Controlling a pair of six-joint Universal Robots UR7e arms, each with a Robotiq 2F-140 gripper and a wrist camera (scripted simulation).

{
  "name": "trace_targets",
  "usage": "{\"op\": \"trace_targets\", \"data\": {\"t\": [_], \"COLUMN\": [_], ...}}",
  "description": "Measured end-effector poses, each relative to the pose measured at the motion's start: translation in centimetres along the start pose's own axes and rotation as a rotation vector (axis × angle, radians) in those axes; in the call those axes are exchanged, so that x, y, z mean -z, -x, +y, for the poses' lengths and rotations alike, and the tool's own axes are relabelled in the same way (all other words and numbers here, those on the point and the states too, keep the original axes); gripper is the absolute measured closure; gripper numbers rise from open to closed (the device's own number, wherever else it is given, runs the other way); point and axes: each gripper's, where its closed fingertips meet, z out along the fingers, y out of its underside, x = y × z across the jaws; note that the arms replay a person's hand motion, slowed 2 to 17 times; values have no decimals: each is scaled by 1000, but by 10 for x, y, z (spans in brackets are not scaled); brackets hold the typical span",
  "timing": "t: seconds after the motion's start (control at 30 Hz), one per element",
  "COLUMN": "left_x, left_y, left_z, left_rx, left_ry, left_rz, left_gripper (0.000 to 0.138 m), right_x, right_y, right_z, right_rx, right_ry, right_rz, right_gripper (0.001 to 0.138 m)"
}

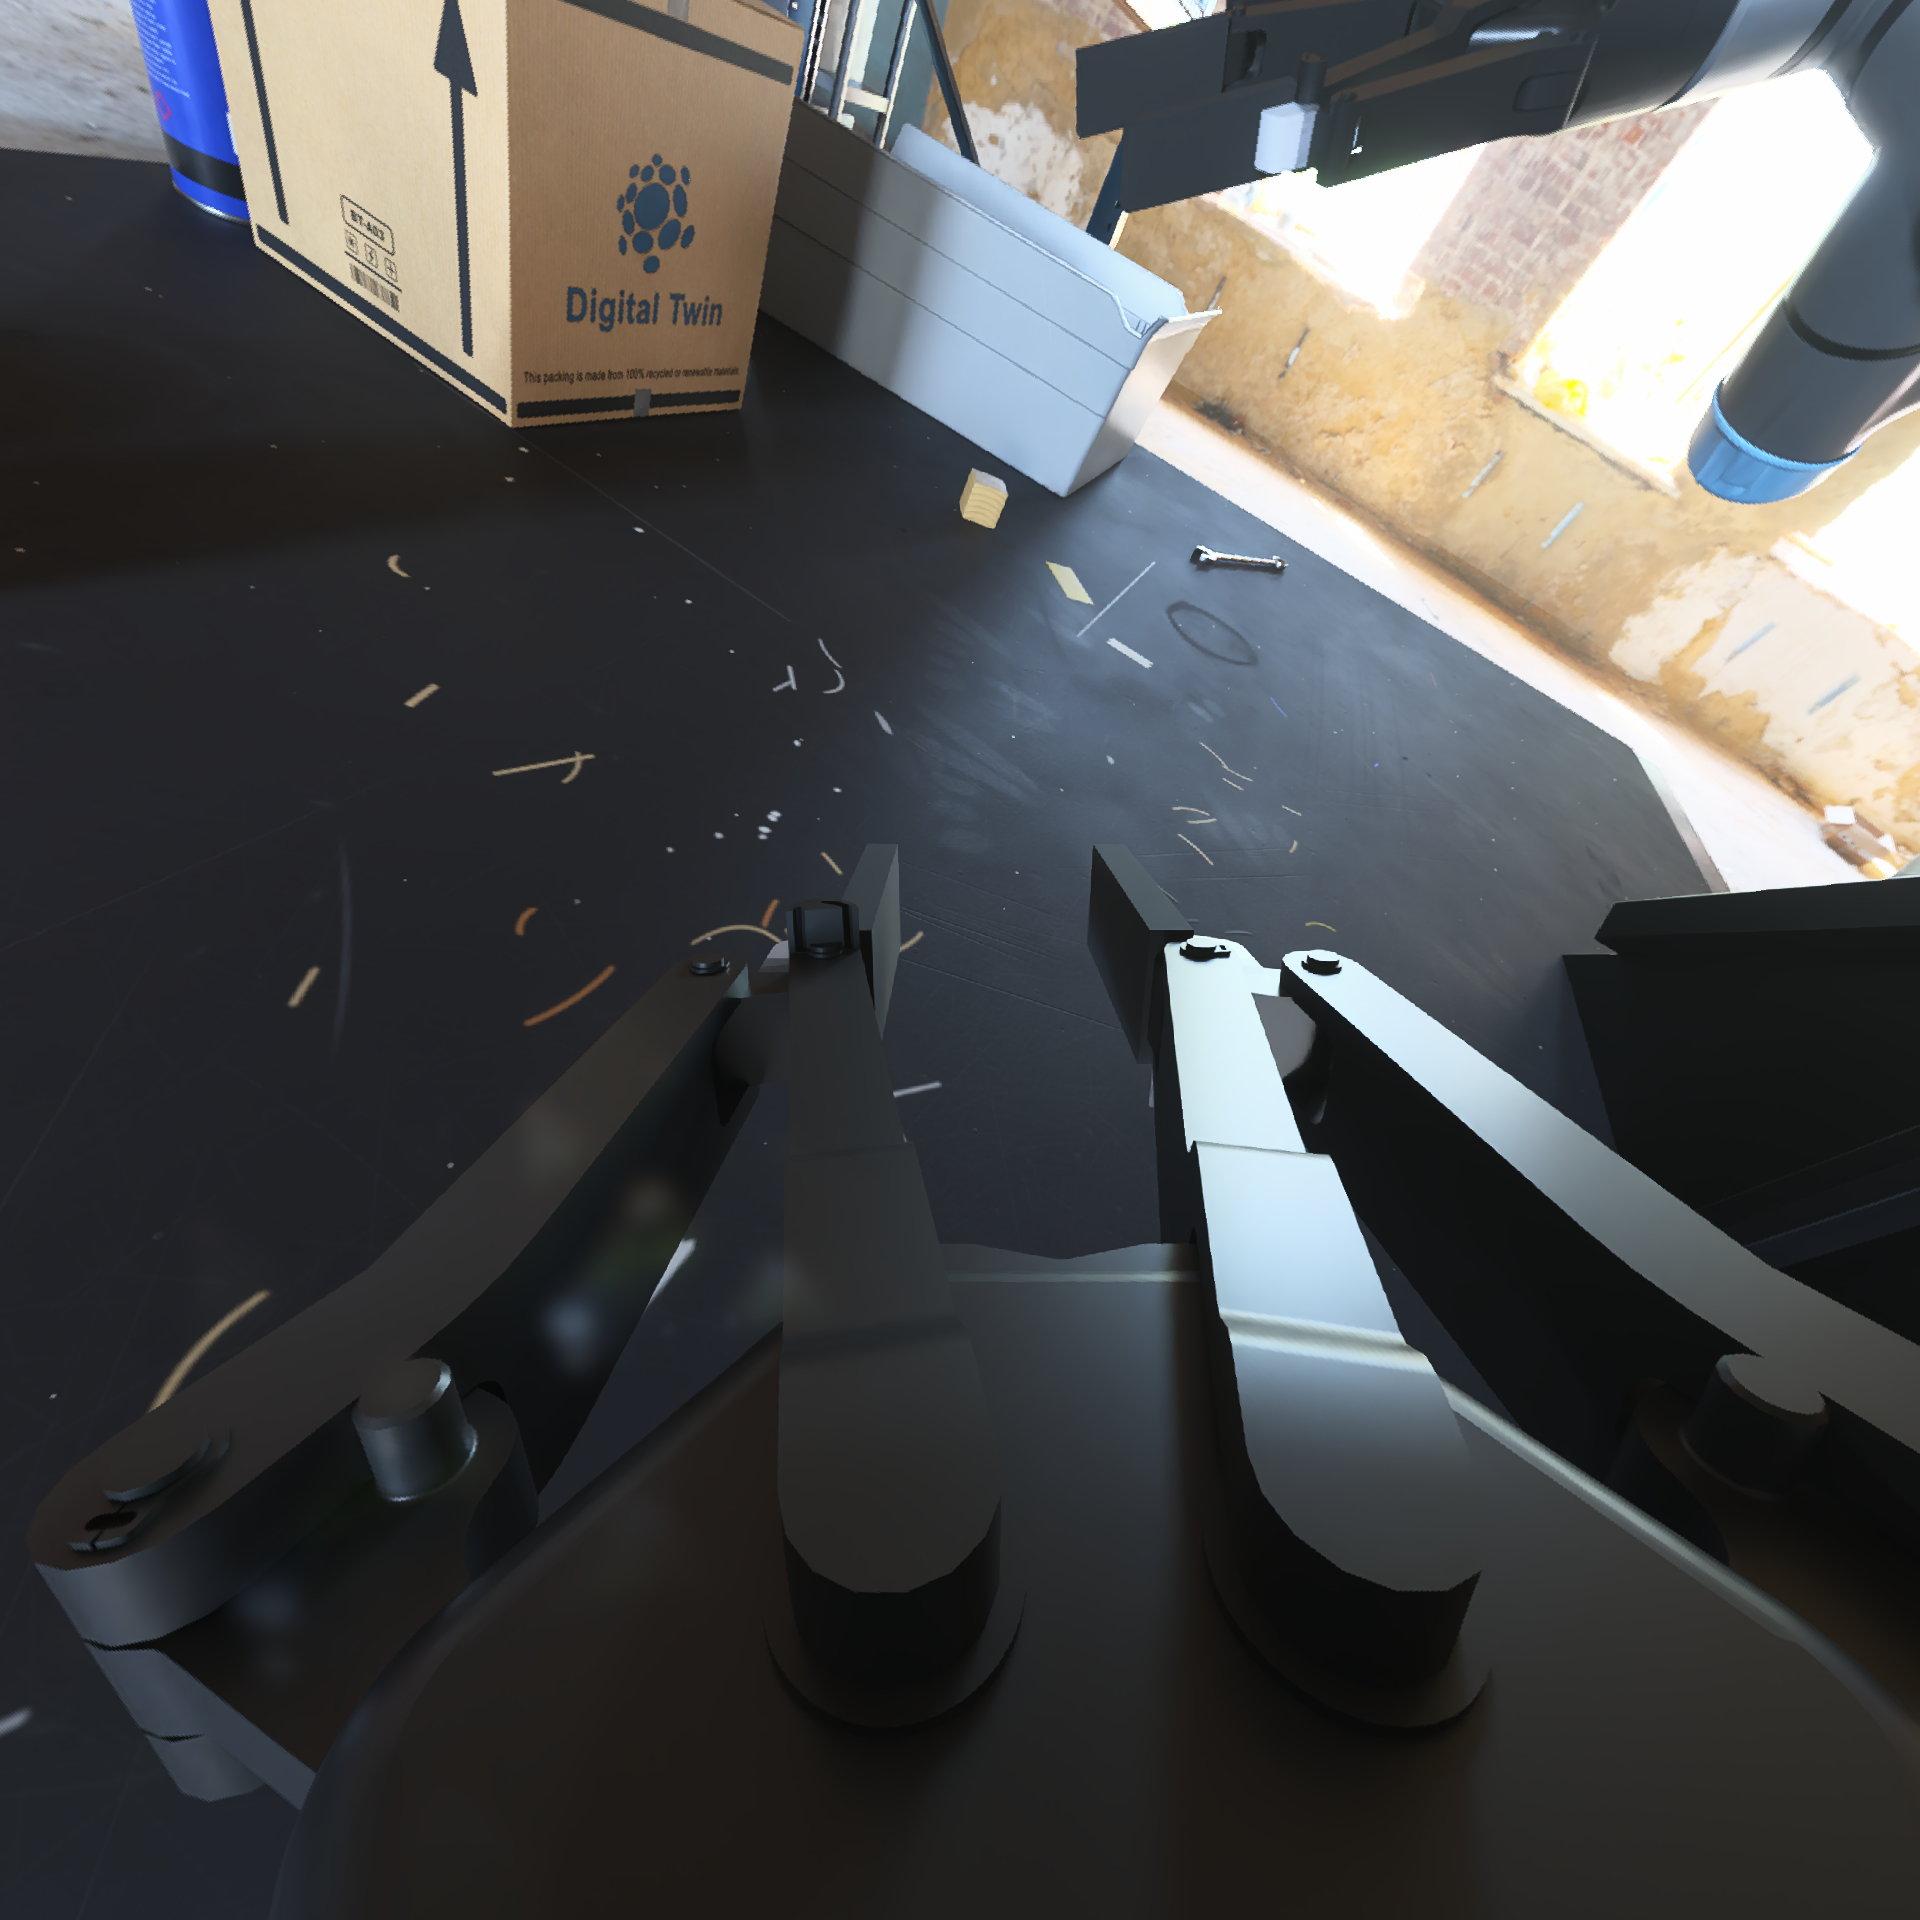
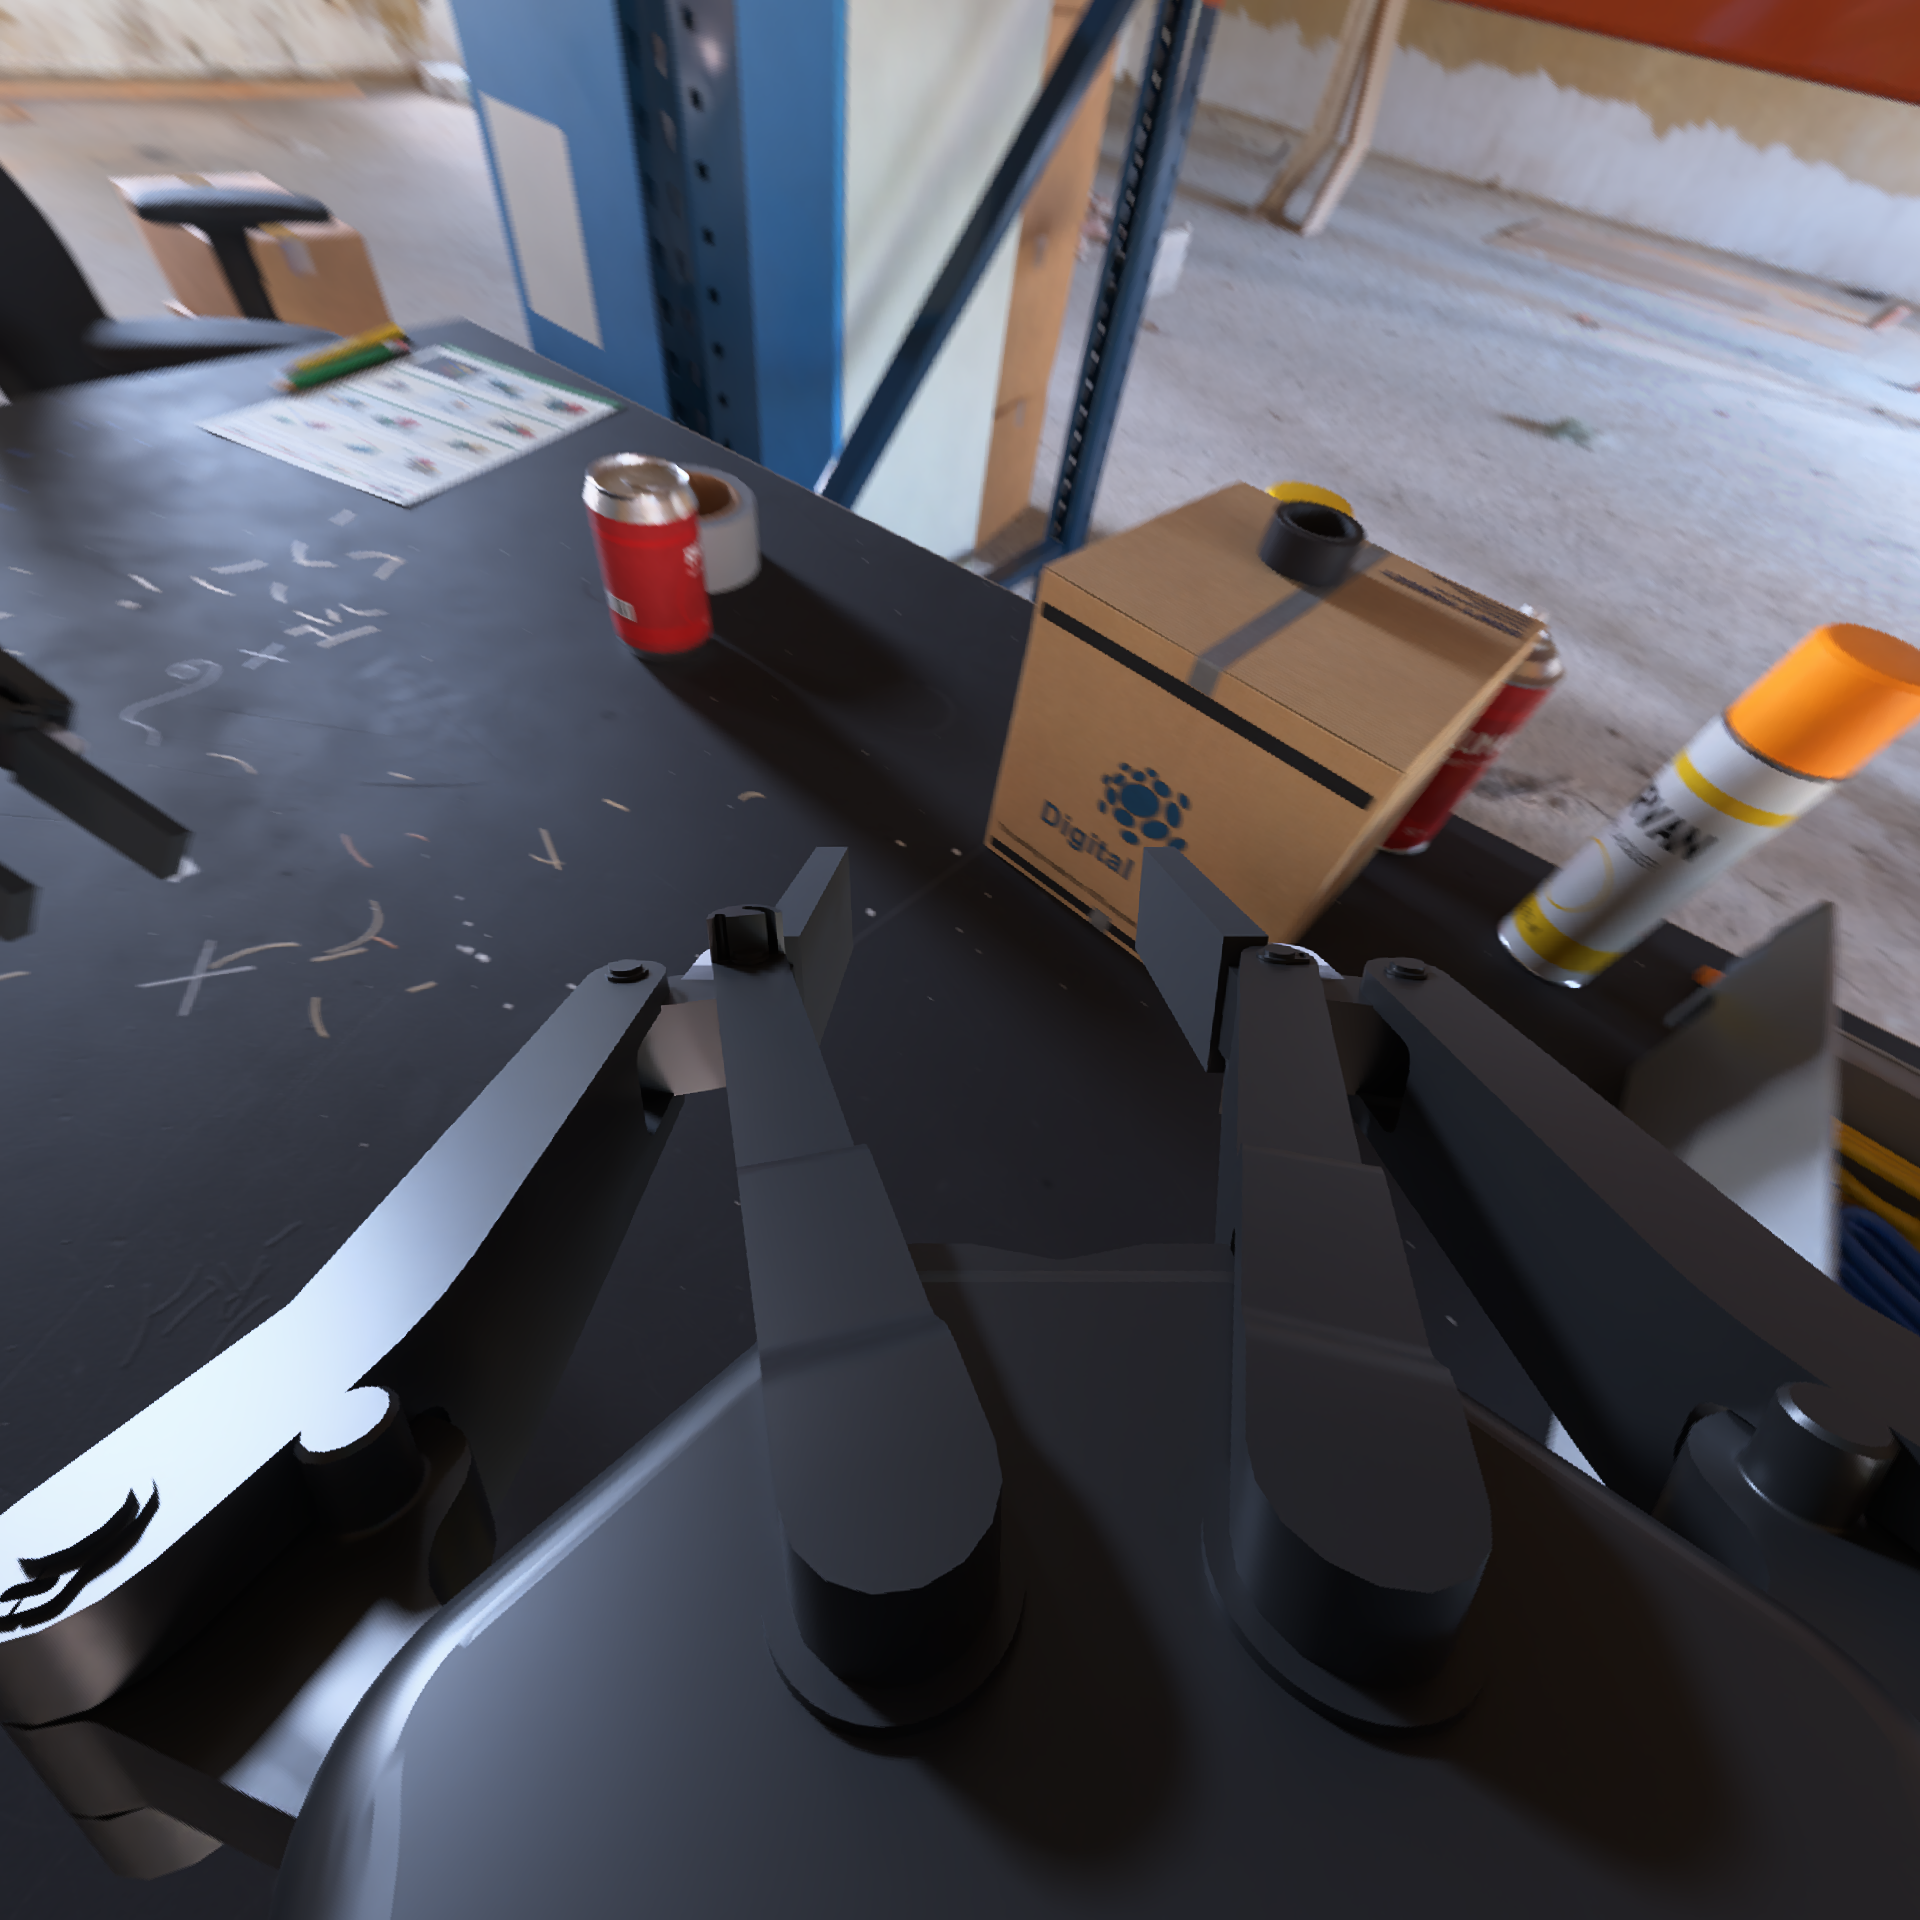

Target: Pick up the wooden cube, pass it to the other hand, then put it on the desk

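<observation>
Nothing has been picked up yet, as far as I can judge: the wooden cube (image 1: 983, 497) sits on the dark surface (image 1: 312, 644), just beside the near end of a long grey bin (image 1: 966, 301) and not far from a cardboard box (image 1: 520, 208), with a small wrench (image 1: 1238, 561) lying off to one side. The left gripper (image 1: 987, 914) hangs above the scuffed surface with its fingers spread and nothing between them, well apart from the cube. The right gripper (image 2: 992, 914) is likewise spread and empty, facing another cardboard box (image 2: 1226, 727), a red can (image 2: 649, 566) and a spray can with an orange cap (image 2: 1704, 800); the cube does not show in its view. So this looks like the approach stage. The next move, I'd say, calls for one gripper to travel to the cube, straddle it squarely, and keep clear of the bin wall so close beside it.
</observation>
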Motion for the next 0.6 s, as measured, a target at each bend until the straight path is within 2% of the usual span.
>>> {"op": "trace_targets", "data": {"t": [0.1,0.27,0.6], "left_x": [0,0,0], "left_y": [1,3,2], "left_z": [1,2,1], "left_rx": [-8,-13,-23], "left_ry": [3,7,8], "left_rz": [-9,-29,-28], "left_gripper": [89,89,89], "right_x": [-2,-7,-16], "right_y": [20,52,109], "right_z": [-5,-4,10], "right_rx": [2,0,-36], "right_ry": [-69,-140,-203], "right_rz": [-67,-176,-336], "right_gripper": [64,63,58]}}
